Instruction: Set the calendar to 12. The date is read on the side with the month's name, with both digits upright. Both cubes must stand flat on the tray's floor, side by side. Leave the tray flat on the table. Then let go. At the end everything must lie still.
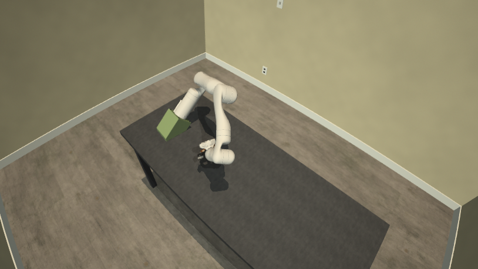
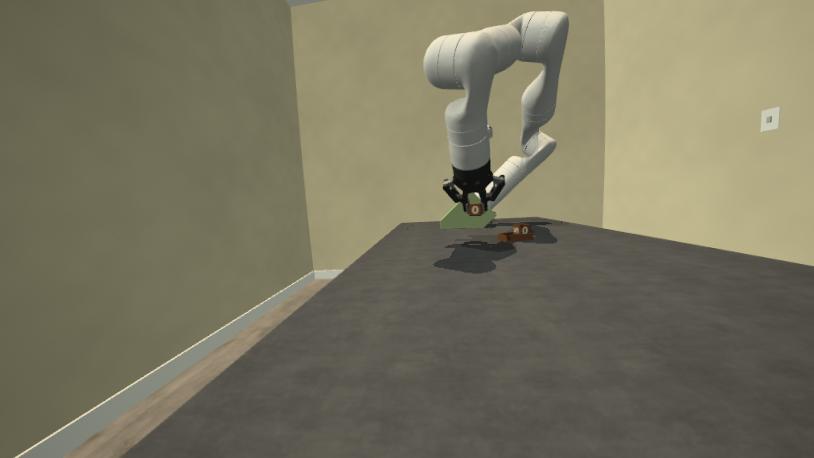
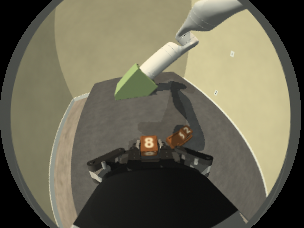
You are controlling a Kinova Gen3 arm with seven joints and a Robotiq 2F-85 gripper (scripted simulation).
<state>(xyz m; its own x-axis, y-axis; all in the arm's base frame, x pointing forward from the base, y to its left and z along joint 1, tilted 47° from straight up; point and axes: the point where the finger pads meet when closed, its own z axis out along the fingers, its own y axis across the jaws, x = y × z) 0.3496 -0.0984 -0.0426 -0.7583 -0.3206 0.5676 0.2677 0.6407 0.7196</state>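
gripper [image 2: 475, 206] pinching cube [image 2: 475, 209], held above table [image 2: 455, 353], 0 face toward exterior cam, 8 in wrist view | tray [image 2: 508, 236] flat on table beyond, second cube [image 2: 521, 230] in it showing 0 | green base [image 2: 455, 219] behind, far end

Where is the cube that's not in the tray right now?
In the exterior view the cube is clamped in the gripper, above the table, left of the tray.
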